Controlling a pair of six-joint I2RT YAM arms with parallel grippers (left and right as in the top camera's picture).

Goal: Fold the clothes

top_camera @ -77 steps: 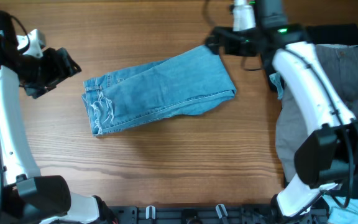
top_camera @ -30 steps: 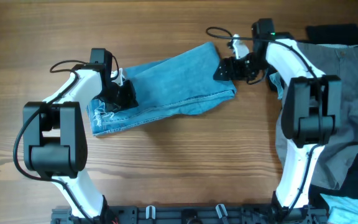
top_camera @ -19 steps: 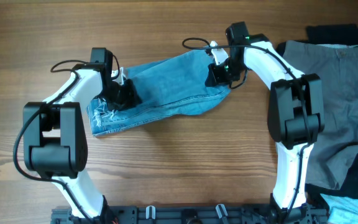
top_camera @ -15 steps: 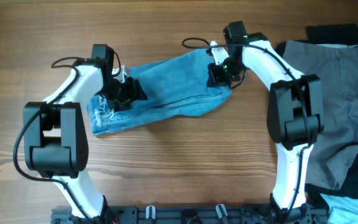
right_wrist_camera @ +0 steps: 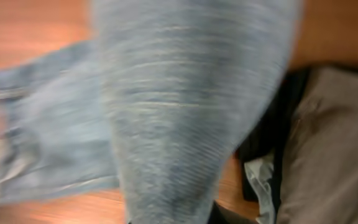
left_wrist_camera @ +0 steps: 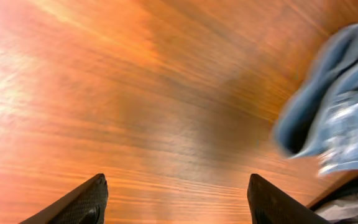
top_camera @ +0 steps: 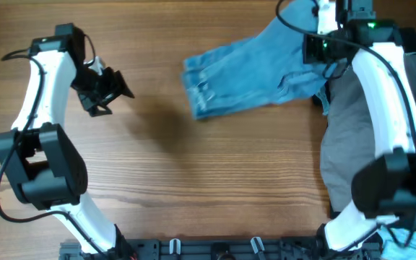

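The clothes, light-blue jeans (top_camera: 248, 76), lie as a folded bundle at the back of the table, right of centre, with the frayed hems toward the left. My right gripper (top_camera: 313, 52) is shut on their right end, which is lifted. In the right wrist view the denim (right_wrist_camera: 185, 106) hangs blurred across most of the frame and hides the jaws. My left gripper (top_camera: 110, 90) stands open over bare wood at the far left, well apart from the jeans. In the left wrist view its fingertips (left_wrist_camera: 92, 196) are spread wide with nothing between them, and the jeans (left_wrist_camera: 334, 106) show at the right edge.
A pile of grey trousers (top_camera: 399, 123) covers the table's right side, right next to the jeans, with a dark garment (top_camera: 388, 35) at the back right. A pale blue cloth (top_camera: 410, 245) lies at the front right corner. The grey cloth (right_wrist_camera: 340, 143) shows beside the denim.
My left gripper stayed open. The right gripper shut on the jeans' right end and pulled the bundle right and toward the back.
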